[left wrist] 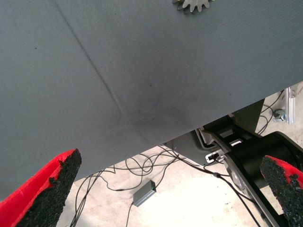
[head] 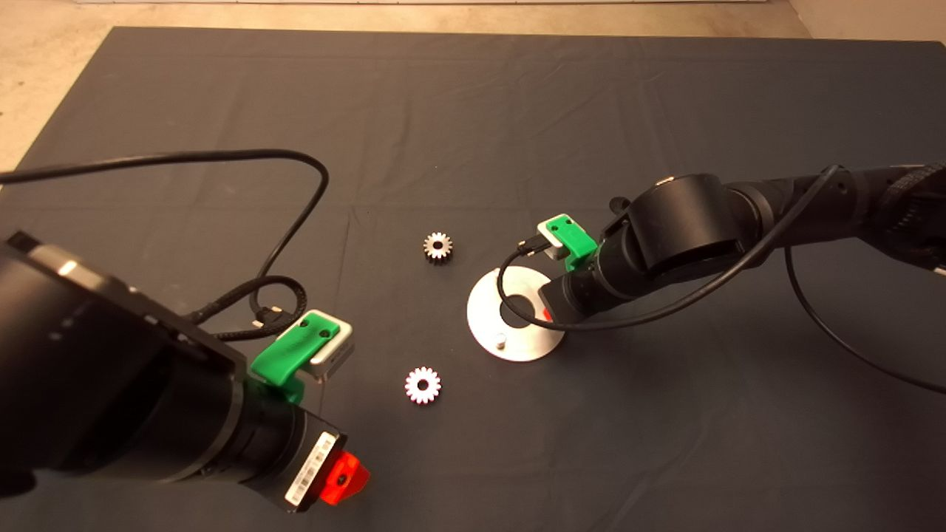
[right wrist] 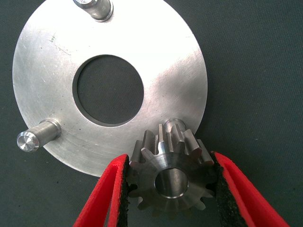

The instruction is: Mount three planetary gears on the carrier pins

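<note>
The right claw (right wrist: pixel 169 189) pinches a gear (right wrist: pixel 171 177) between its two red fingers (right wrist: pixel 108 194), the black pads pressed against the teeth on either side. In the right wrist view the gear hangs at the edge of the disc (right wrist: pixel 156 71), tilted a little, its bore just beside one pin (right wrist: pixel 174 123) whose tip shows behind the teeth; whether the gear touches that pin cannot be told. Two other pins stand bare on the disc: one (right wrist: pixel 38 135) at the rim beside the large centre hole, another (right wrist: pixel 94 8) at the rim across the hole.

In the head view the right arm comes in from the right and covers part of the disc (head: pixel 491 325) (one pin (head: pixel 500 340) shows near its closest edge). The disc lies on the dark mat (head: pixel 473 111) that covers the counter.

Two more gears lie flat on the mat, apart from the disc: one (head: pixel 437 247) beyond it and to its left, the other (head: pixel 423 385) nearer the camera and also to its left.

The left claw (left wrist: pixel 170 189) hovers over the mat's near edge at lower left in the head view, fingers (left wrist: pixel 52 187) spread wide with nothing between them. Its wrist view catches the teeth of a gear (left wrist: pixel 194 4) at the picture's border, and floor with cables (left wrist: pixel 142 168) past the mat's edge.
</note>
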`<state>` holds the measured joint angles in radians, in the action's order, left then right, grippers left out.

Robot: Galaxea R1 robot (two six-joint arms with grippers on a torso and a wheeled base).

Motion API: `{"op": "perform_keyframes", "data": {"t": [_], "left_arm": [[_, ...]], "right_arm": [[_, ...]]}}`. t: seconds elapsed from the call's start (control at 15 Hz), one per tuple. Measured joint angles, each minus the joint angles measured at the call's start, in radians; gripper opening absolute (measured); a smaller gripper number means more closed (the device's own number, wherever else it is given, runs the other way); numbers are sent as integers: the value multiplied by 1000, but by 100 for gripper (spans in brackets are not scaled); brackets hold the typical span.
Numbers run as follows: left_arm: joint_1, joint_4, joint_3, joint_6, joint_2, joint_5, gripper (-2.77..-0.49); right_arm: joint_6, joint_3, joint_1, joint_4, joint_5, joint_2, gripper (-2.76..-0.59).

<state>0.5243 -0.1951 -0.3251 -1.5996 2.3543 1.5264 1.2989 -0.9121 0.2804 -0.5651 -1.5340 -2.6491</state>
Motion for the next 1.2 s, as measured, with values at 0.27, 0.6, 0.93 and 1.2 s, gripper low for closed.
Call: {"op": "perform_keyframes", "data": {"t": [0.27, 0.6, 0.93, 1.2], "left_arm": [[0, 0, 0, 0, 0, 0, -50], [0, 0, 0, 0, 0, 0, -50], [0, 0, 0, 0, 0, 0, -50], [0, 0, 0, 0, 0, 0, -50]], "right_arm": [[-1, -2, 0, -7, 0, 0, -234], [-1, -5, 0, -14, 0, 0, -234], [-2, -8, 0, -21, 0, 1, -233], [-4, -8, 0, -23, 0, 1, -234]]}}
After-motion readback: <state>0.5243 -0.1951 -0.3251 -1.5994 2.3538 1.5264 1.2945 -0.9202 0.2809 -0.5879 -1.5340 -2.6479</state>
